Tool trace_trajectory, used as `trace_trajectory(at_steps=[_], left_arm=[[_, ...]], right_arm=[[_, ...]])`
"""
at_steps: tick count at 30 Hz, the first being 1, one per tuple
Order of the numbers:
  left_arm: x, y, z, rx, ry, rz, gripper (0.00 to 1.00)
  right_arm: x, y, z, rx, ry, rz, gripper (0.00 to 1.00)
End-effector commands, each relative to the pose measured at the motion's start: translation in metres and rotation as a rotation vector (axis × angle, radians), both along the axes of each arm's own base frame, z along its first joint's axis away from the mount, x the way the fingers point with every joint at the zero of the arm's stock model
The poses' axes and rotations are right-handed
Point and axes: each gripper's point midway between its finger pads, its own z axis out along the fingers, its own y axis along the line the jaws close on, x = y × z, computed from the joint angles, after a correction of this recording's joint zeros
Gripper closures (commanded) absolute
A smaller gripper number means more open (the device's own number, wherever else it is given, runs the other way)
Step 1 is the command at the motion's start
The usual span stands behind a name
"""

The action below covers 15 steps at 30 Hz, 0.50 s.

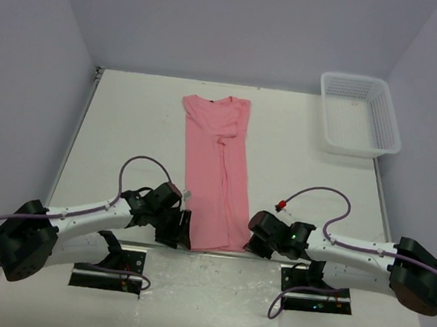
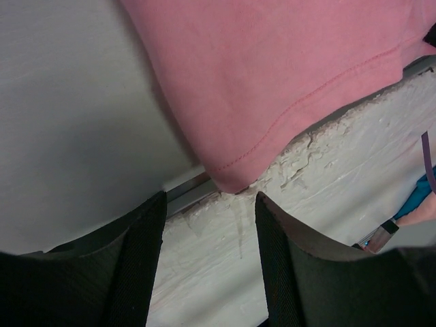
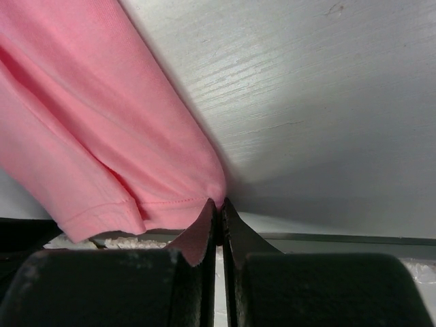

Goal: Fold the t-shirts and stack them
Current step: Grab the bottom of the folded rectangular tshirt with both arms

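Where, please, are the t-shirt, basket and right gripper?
t-shirt [image 1: 214,171]: top external view, middle of its body.
basket [image 1: 359,151]: top external view, near rim.
right gripper [image 3: 219,204]: right wrist view, between its shut fingertips.

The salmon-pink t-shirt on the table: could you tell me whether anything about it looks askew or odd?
Yes: the salmon-pink thin-fabric t-shirt has a bunched crease across its chest, and its hem corner lies on the chipped near edge of the white table.
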Motion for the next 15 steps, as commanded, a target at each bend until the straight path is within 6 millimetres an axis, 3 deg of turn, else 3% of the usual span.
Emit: trace_trajectory(at_steps=[1, 15], left_arm=[[0.008, -0.021, 0.005, -0.054, -0.02, 0.015, 0.43], [0.022, -0.035, -0.001, -0.032, -0.036, 0.02, 0.5]], right_arm=[[-0.013, -0.051, -0.032, -0.208, 0.028, 0.0, 1.0], [-0.014, -0.053, -0.033, -0.196, 0.025, 0.004, 1.0]])
